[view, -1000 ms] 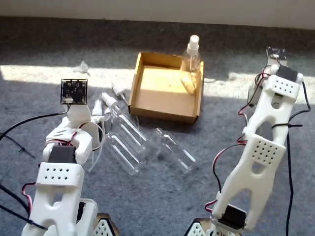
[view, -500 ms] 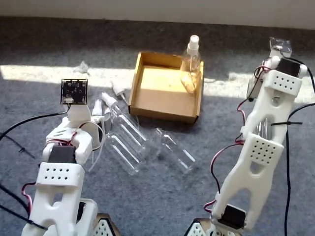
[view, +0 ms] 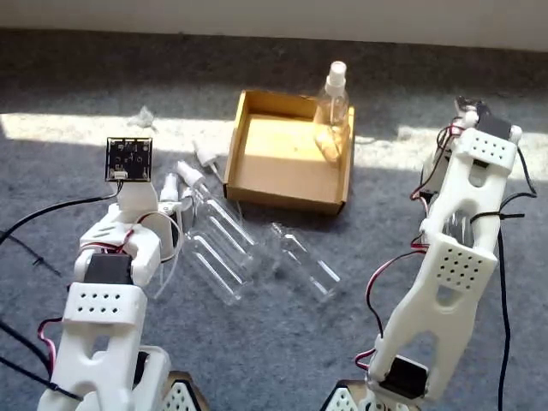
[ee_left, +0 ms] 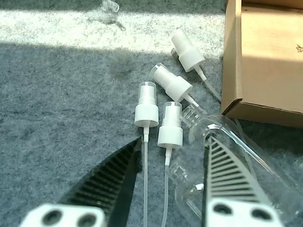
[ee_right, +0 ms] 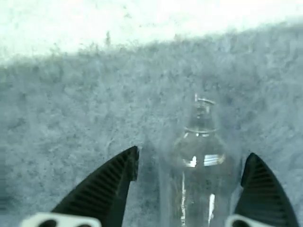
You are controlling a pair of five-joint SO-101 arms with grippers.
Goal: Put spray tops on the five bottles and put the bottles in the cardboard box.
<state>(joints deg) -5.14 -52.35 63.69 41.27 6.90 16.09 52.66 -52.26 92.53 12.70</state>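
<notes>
- A cardboard box [view: 287,199] sits open on grey carpet [view: 77,94]. One capped bottle [view: 333,107] stands upright at its far right corner.
- Three clear bottles lie on the carpet just in front of the box: a side-by-side pair [view: 214,244] and a single bottle [view: 306,261] to their right.
- Four loose spray tops [ee_left: 170,125] lie clustered near the box's left wall, their thin tubes trailing.
- The left gripper [ee_left: 173,142] hovers over the spray tops with its jaws apart, holding nothing.
- The right gripper [ee_right: 192,152] is well to the right of the box. Its jaws are spread on either side of an uncapped fifth bottle [ee_right: 201,163], with a gap showing on each side.
- The task looks early, with one bottle of five finished. The step in hand seems to be taking up this fifth bottle for capping.
- The next move likely calls for the right jaws to close on the bottle's body. The left arm would then pinch a spray top's white head and feed its tube into the narrow neck.
</notes>
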